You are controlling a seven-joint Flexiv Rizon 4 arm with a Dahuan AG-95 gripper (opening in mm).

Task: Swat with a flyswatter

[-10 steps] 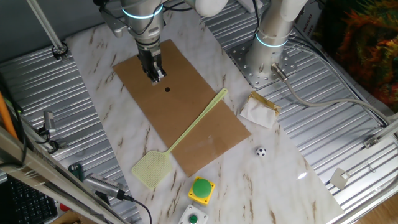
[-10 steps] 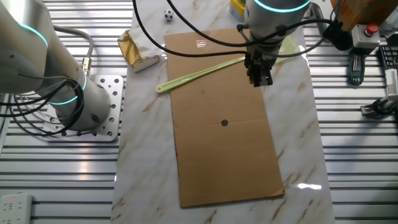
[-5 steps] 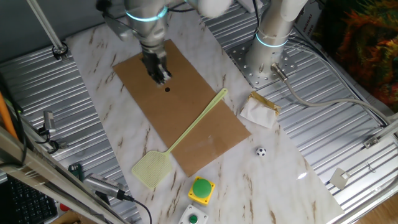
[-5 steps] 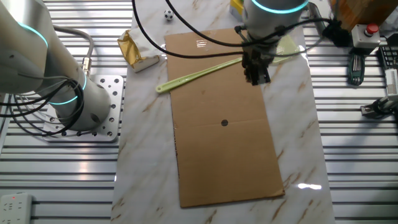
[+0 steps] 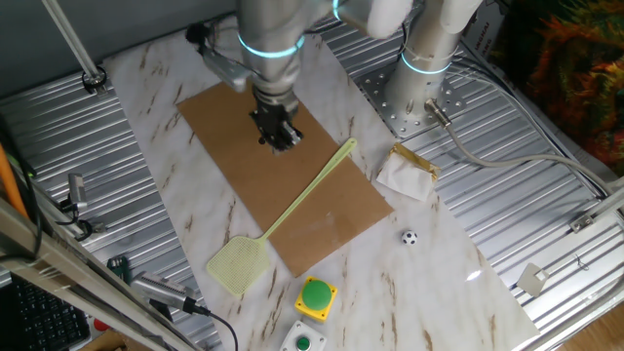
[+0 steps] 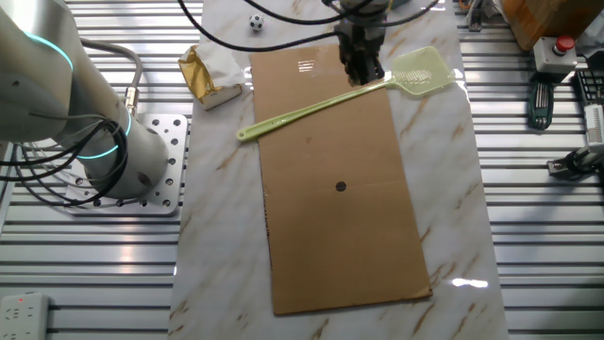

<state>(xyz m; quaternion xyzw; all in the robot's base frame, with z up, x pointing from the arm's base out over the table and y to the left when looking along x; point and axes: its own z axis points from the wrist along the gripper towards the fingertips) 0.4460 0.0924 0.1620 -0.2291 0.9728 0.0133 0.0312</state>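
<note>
One fixed view: flyswatter (image 5: 292,210) diagonal across brown sheet (image 5: 244,127), head lower-left.

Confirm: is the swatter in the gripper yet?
No, the swatter lies flat across the brown sheet, gripper above it, not holding it.

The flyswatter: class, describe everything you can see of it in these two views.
The flyswatter is pale yellow-green and looks like plastic: a long thin handle and a flat, squarish mesh head. It lies flat and diagonal, the handle across the brown sheet, the head past the sheet's edge on the marble table. The gripper is above the sheet, not holding it.
</note>
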